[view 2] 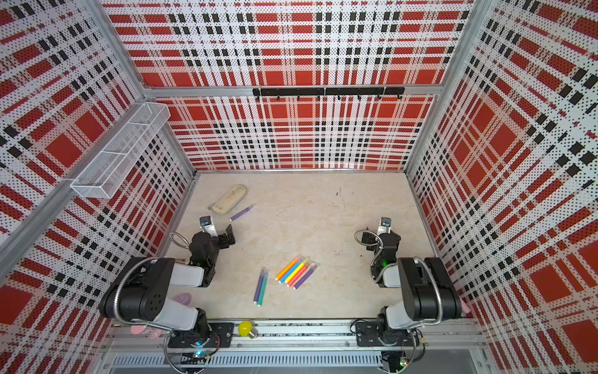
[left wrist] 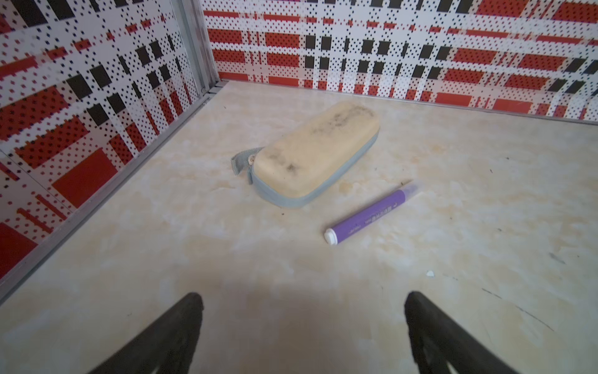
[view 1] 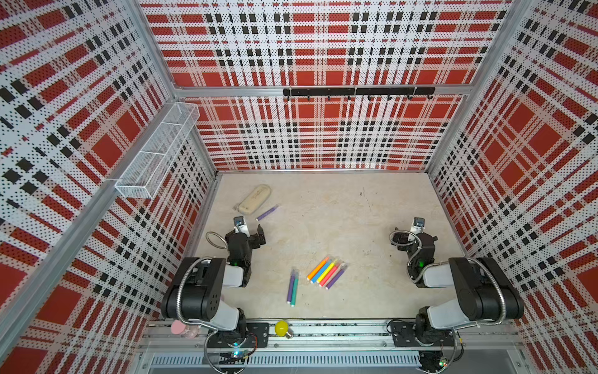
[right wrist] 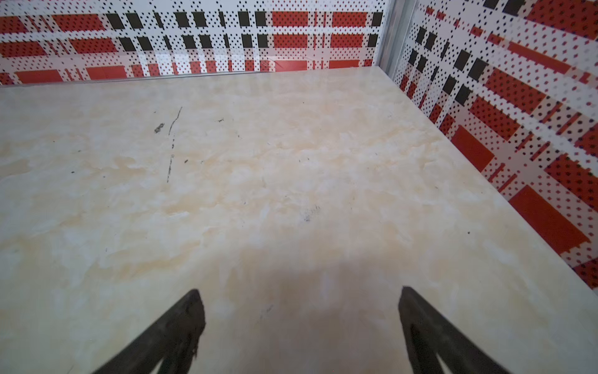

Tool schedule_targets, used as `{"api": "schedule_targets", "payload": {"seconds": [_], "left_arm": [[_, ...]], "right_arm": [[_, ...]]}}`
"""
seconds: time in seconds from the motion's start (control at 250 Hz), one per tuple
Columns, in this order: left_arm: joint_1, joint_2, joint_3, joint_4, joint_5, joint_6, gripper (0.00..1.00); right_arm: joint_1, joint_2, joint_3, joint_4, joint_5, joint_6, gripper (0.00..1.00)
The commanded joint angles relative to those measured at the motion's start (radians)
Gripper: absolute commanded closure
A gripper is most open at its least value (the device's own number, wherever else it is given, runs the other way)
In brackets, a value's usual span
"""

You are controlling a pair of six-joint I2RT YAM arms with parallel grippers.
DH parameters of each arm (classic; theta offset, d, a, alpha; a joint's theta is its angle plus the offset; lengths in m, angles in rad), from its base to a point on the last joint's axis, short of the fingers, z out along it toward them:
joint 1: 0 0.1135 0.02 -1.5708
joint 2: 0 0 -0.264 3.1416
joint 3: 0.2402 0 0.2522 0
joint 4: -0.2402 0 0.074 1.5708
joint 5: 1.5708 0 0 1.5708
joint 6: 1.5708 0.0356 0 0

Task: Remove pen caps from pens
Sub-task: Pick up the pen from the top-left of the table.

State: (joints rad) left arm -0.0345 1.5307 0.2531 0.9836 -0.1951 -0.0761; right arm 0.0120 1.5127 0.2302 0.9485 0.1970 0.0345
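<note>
**Chief:** Left wrist view, what are you finding?

**Inspector:** The left gripper is sitting poised over bare table, its fingers standing wide apart and holding nothing. The lone purple pen is lying ahead of them, just beside the beige case and not touching it. Its long axis is running roughly parallel to the case. The white plug end is facing the fingers, and the pale cap is pointing away.

**Chief:** Right wrist view?

**Inspector:** The right gripper is likewise standing open and empty. Neither pen nor case is showing there.

**Chief:** And the top views?

**Inspector:** Both are showing seven more pens lying well apart from the case, on its robot-facing side: a fan of five and a purple-and-teal pair. The right gripper is sitting far across the table from the case. I am judging the left gripper the nearer to the lone pen, with every cap seemingly on
</note>
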Motion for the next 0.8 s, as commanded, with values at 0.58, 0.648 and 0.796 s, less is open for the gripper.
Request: {"api": "schedule_targets", "payload": {"seconds": [0.58, 0.648, 0.796], "left_arm": [[0.019, 0.04, 0.026, 0.214, -0.028, 0.031, 0.01], [0.019, 0.042, 0.026, 0.214, -0.026, 0.03, 0.01], [0.019, 0.042, 0.028, 0.214, -0.027, 0.033, 0.01]], "right_arm": [[0.02, 0.047, 0.029, 0.281, 0.038, -0.057, 0.0], [0.02, 0.046, 0.031, 0.278, 0.039, -0.058, 0.0], [0.021, 0.046, 0.031, 0.276, 0.039, -0.058, 0.0]]}}
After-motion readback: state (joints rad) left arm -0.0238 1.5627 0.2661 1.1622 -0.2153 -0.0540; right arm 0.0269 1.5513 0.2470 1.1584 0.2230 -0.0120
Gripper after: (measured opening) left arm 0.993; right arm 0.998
